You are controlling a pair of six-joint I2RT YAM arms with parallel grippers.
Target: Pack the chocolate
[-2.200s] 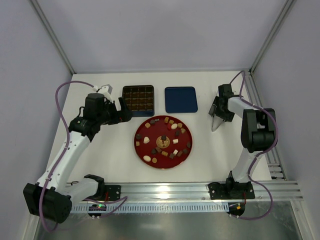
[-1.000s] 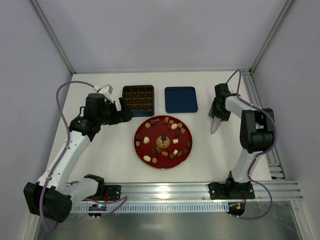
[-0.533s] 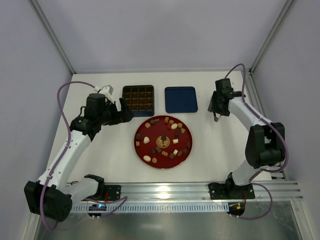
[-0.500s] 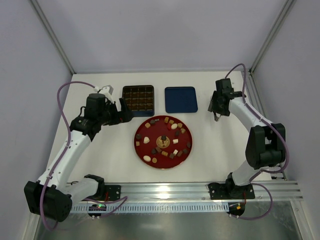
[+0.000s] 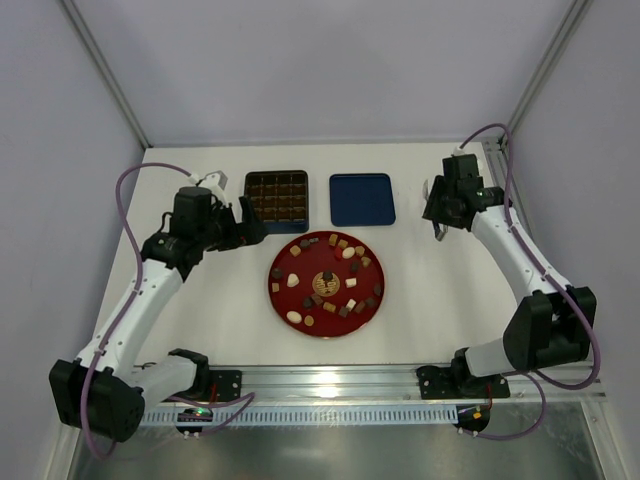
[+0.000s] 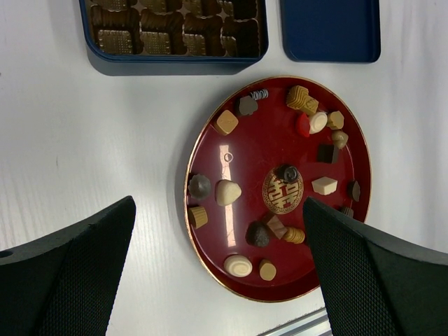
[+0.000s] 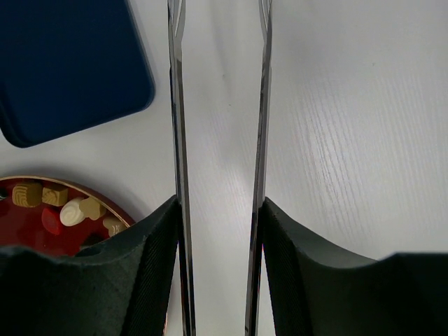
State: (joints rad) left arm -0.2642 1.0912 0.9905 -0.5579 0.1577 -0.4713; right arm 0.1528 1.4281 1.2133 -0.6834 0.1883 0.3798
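Observation:
Several small chocolates (image 5: 326,280), dark brown, light brown and cream-white, lie on the red plate (image 5: 274,290) at mid-table; they also show in the left wrist view (image 6: 228,192). The dark blue grid tin (image 5: 276,195) stands behind the plate, its brown cells all empty. My left gripper (image 5: 245,222) is open and empty, hovering between tin and plate; in the left wrist view it (image 6: 220,280) straddles the plate (image 6: 259,150). My right gripper (image 5: 438,212) is shut on metal tweezers (image 7: 175,140), held above bare table right of the lid; the tweezer blades stand apart.
The tin's flat blue lid (image 5: 362,198) lies right of the tin, also in the right wrist view (image 7: 66,63). The plate's edge with a few chocolates (image 7: 73,210) shows at lower left there. Enclosure walls and corner posts ring the table.
My right arm has swung its elbow out to the right and carried the tweezers up and slightly back and right. The left arm has barely moved.

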